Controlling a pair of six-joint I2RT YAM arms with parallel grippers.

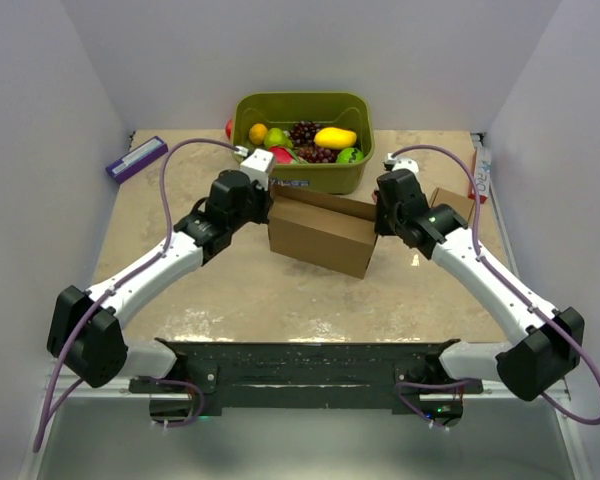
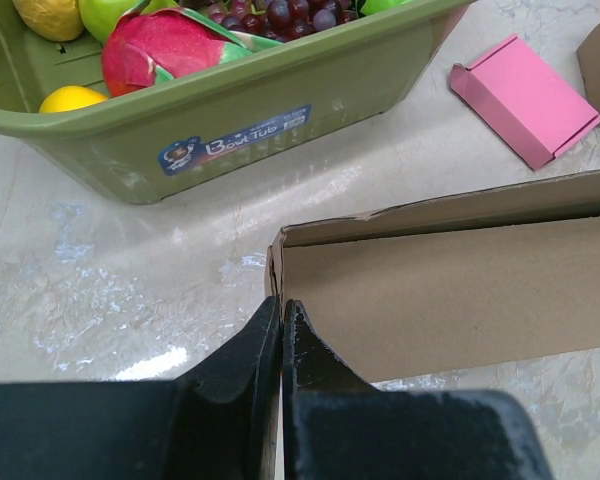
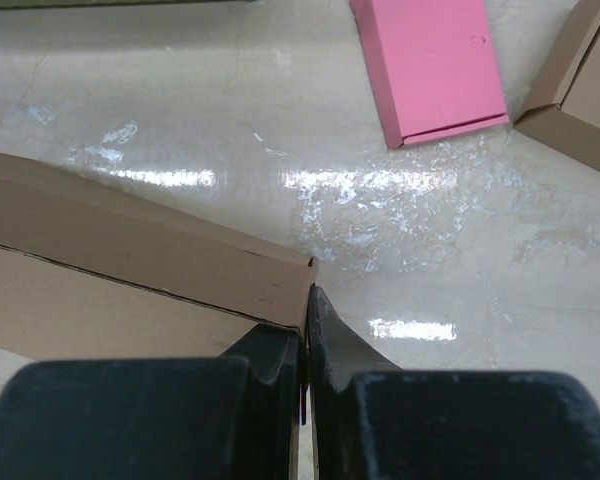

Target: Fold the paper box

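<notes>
A: Paper box, large, of plain brown corrugated cardboard: held where?
B: Pinched at both ends. On the left end wall, black fingers of the left gripper, pressed together on the thin edge; on the right end corner, the same with the right gripper.
A: And held up where?
B: Above the middle of the beige marbled table, open on top, just before the olive-green plastic tub of fruit. Beyond the right end, a flat pink cardboard piece.
</notes>
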